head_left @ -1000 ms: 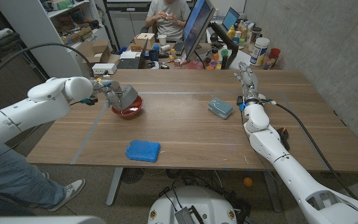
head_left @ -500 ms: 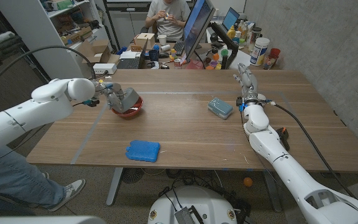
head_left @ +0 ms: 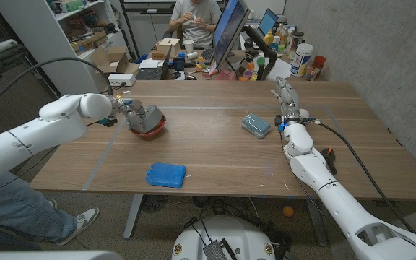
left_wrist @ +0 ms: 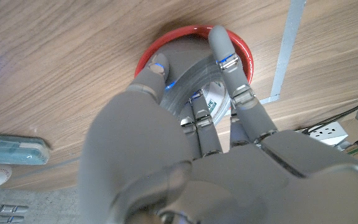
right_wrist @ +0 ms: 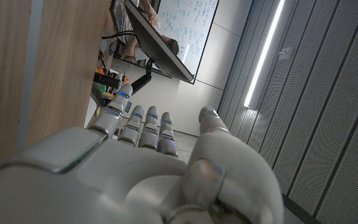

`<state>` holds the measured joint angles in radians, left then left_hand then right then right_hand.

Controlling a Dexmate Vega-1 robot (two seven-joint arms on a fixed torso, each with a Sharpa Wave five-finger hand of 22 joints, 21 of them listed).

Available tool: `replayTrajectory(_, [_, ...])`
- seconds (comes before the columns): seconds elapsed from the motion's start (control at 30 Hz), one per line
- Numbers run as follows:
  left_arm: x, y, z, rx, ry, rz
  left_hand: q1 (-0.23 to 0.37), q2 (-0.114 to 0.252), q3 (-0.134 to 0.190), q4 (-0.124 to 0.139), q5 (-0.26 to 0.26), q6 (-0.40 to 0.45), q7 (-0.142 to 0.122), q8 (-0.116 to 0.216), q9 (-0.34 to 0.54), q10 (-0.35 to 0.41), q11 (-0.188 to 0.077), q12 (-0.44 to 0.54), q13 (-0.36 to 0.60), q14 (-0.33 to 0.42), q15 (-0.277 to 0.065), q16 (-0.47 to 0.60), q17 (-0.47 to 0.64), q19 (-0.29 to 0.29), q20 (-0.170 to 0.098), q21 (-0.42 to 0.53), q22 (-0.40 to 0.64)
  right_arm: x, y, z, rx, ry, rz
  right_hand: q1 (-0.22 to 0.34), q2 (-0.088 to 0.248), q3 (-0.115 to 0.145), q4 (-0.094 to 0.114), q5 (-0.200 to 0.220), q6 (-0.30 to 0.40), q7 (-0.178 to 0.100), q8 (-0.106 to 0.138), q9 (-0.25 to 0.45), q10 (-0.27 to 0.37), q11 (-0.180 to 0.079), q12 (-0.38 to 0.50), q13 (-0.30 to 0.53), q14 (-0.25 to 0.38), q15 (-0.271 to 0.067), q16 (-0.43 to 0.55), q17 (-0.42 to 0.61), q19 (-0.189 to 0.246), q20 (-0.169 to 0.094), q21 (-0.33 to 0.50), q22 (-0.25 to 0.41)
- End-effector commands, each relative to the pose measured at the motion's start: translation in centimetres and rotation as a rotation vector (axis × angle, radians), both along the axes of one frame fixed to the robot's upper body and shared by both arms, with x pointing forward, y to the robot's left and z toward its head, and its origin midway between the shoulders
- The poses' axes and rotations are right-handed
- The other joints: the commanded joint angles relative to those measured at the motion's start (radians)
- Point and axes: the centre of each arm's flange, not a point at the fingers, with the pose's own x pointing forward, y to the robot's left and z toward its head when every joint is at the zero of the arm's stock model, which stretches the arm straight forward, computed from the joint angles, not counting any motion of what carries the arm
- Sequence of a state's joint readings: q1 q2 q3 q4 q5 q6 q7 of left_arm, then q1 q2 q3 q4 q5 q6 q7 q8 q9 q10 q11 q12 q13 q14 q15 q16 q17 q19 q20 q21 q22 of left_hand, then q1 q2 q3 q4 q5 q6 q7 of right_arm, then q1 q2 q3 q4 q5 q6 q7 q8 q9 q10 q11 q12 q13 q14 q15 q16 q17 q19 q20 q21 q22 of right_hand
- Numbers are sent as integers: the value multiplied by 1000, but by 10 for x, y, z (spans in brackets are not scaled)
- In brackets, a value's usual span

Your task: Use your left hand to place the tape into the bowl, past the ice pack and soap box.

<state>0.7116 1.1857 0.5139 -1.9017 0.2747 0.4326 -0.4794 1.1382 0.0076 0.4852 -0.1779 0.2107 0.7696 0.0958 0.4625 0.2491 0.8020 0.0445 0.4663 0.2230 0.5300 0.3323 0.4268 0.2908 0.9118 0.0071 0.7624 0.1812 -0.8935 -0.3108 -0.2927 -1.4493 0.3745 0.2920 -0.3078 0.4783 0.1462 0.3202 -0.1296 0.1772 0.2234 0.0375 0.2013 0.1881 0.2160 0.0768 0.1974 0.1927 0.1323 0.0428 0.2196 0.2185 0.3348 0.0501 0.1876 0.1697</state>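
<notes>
Left hand over round red bowl, fingers closed around grey roll of tape, right hand on edge, fingers straight, holding nothing

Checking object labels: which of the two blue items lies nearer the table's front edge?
The bright blue ice pack; the paler teal soap box sits farther back, near the right hand.

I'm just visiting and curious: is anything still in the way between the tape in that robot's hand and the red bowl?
Nothing visible. The left hand grips the tape right over the red bowl, with the ice pack and soap box lying off to the side.
</notes>
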Motion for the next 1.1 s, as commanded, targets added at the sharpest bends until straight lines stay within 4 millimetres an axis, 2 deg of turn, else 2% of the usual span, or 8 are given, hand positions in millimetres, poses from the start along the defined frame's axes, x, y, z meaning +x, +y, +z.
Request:
replayTrajectory(0.03, [6, -1, -7, -41, 18, -22, 55, 82, 21, 14, 6, 173, -56, -10, 2, 197, -136, -20, 348, 582, -496, -7, 2, -57, -16, 5, 3, -5, -4, -3, -4, 11, -13, -3, -3, -2, 0, 3, 6, 2, -2, 4, 9, 1, 2, 2, 11, 1, 7, 3, 2, -3, 7, 2])
replayTrajectory(0.1, [6, 0, -7, -53, 19, -23, 26, 83, 13, 28, 8, 131, -55, -32, -1, 146, -144, -61, 331, 535, -466, -32, -4, -84, 5, 4, 4, -6, -4, -3, -4, 10, -13, -3, -3, -2, 0, 3, 7, 0, -2, 4, 9, 2, 2, 2, 11, 1, 7, 3, 2, -3, 7, 2])
replayTrajectory(0.2, [5, 3, -6, -68, 27, -28, -42, 74, -10, 52, 9, 71, -58, -68, -5, 92, -127, -106, 307, 461, -426, -76, -27, -121, 32, -2, 3, -6, -4, -3, -5, 9, -11, -3, -2, -2, 0, 3, 7, -2, -2, 4, 10, 1, 2, 2, 11, 1, 7, 3, 2, -2, 7, 2])
replayTrajectory(0.27, [5, 4, -5, -71, 45, -40, -81, 78, -19, 59, 14, 6, -49, -110, -10, 33, -97, -146, 289, 395, -387, -108, -36, -163, 61, -13, 3, -7, -4, -3, -5, 9, -10, -3, -2, -3, 0, 3, 8, -3, -2, 4, 11, 2, 2, 2, 11, 1, 7, 3, 2, -2, 7, 2])
replayTrajectory(0.37, [4, 6, -4, -69, 77, -50, -149, 86, -43, 70, 18, -69, -33, -170, -19, -78, -51, -204, 275, 242, -299, -166, -36, -292, 139, -58, 3, -7, -3, -3, -6, 9, -7, -2, -3, -3, 0, 3, 8, -3, -2, 4, 11, 3, 3, 2, 12, 1, 7, 3, 2, -1, 7, 2])
replayTrajectory(0.43, [4, 6, -4, -59, 89, -58, -182, 86, -56, 79, 16, -107, -38, -194, -21, -118, -34, -222, 273, 205, -280, -178, -35, -325, 165, -73, 3, -7, -2, -4, -5, 9, -4, -2, -3, -3, 0, 3, 8, -3, -2, 4, 11, 2, 3, 2, 12, 1, 7, 3, 3, -1, 7, 2])
replayTrajectory(0.63, [-3, 4, 1, -56, 106, -76, -257, 82, -85, 108, 8, -152, -43, -224, -23, -169, -12, -241, 271, 163, -251, -194, -36, -350, 190, -89, 2, -7, 0, -5, -5, 10, 3, -2, -3, -3, 0, 3, 9, -5, -2, 4, 12, 2, 3, 2, 13, 2, 7, 3, 3, 0, 7, 2])
replayTrajectory(1.1, [-16, 2, 13, -79, 105, -111, -295, 88, -95, 123, 3, -163, -41, -234, -23, -196, 3, -247, 270, 173, -241, -190, -38, -345, 198, -93, 2, -9, 2, -5, -5, 3, 9, -3, -3, -5, 0, 3, 10, -7, -2, 4, 13, 2, 3, 2, 14, 2, 7, 4, 3, 1, 7, 2])
